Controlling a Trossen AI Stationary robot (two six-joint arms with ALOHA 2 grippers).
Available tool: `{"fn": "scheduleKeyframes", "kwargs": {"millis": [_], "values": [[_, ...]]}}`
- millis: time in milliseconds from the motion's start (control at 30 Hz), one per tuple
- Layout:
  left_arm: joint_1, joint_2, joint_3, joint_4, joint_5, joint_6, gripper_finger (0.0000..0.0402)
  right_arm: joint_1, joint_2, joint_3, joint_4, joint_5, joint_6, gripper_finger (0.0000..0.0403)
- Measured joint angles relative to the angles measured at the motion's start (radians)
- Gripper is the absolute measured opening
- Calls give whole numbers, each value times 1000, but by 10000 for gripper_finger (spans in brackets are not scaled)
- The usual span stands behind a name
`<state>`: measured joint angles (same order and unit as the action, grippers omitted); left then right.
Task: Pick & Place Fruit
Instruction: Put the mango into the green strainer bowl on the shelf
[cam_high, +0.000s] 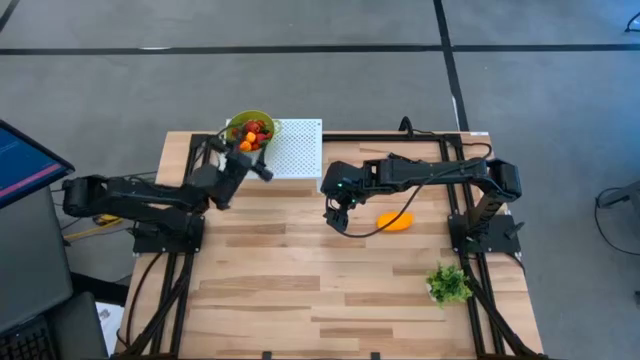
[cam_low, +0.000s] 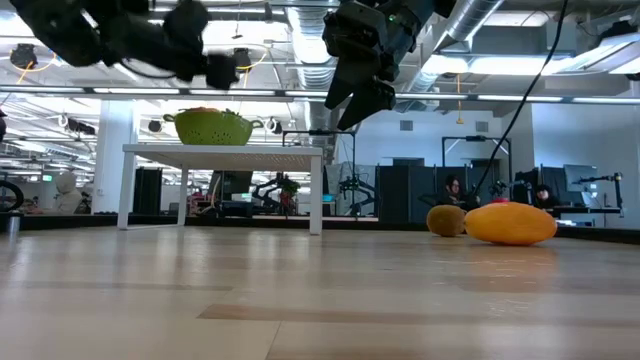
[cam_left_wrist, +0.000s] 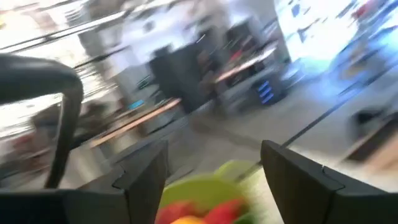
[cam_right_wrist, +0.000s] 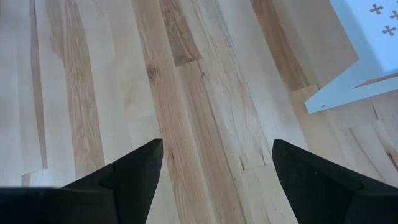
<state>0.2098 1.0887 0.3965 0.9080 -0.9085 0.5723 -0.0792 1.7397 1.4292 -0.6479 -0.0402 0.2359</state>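
Table (cam_high: 300, 270): wooden.
Left gripper (cam_high: 262, 170): fingers apart, empty, beside the green bowl (cam_high: 245, 122) of berries (cam_high: 255, 133).
Right gripper (cam_high: 337, 218): spread, empty, above bare wood.
Orange fruit (cam_high: 396, 221): near the right gripper.

One long orange fruit (cam_high: 396, 221) lies on the wooden table (cam_high: 300, 290), with one brownish oval fruit (cam_low: 446, 220) just beside it. One green colander bowl (cam_high: 244, 123) sits on one white perforated stand (cam_high: 298, 148), holding small red and orange berries (cam_high: 254, 135), too clustered to count. One green leafy bunch (cam_high: 449, 284) lies near the table's right edge.
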Motion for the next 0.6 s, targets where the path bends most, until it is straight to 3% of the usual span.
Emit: {"fn": "scheduleKeyframes", "kwargs": {"millis": [167,300,467,600], "values": [[-202,-98,0,2,196,-81,243,-8,0,0,-3,18,1,296],[-376,-143,0,-55,382,-258,236,-10,0,0,-10,23,1,296],[-505,-112,0,-176,686,-349,226,-11,0,0,-54,39,0,296],[-546,-38,0,-212,772,-353,219,-16,0,0,-154,94,9,296]]}}
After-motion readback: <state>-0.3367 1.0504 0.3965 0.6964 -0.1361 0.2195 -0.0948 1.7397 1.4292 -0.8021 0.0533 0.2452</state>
